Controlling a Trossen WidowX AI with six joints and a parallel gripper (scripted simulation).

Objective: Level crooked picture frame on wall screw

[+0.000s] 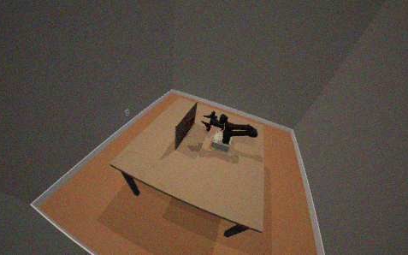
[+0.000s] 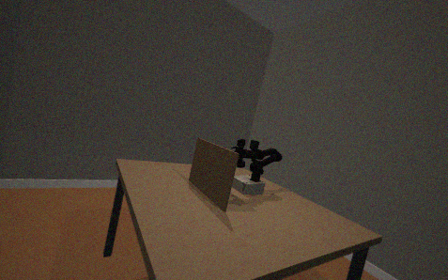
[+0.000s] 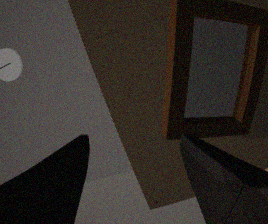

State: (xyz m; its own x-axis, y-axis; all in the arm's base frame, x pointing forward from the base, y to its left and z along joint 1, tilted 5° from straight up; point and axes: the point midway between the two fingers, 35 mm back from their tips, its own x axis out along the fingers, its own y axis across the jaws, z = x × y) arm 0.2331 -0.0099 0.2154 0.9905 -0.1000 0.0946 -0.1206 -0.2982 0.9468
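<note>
The picture frame (image 3: pixel 181 75), dark brown around a blue-grey picture, hangs on the upright board (image 1: pixel 180 136) (image 2: pixel 212 174) (image 3: pixel 110 75). In the wrist view its sides are not parallel to the board's edges; it looks turned clockwise against the board, left side higher. Its top is cut off and the screw is not visible. The board's back hides it in the exterior view. My gripper (image 1: pixel 204 119) (image 3: pixel 135 141) is open and empty, in front of the board. In the wrist view the right fingertip is just under the frame's lower left corner, with no contact visible.
The board stands on the wooden table (image 1: pixel 200 180) (image 2: pixel 281 235). The arm's light base box (image 1: pixel 221 146) (image 2: pixel 253 188) is behind the gripper. A pale round disc (image 3: pixel 7 64) shows at the left of the wrist view, beyond the board's edge.
</note>
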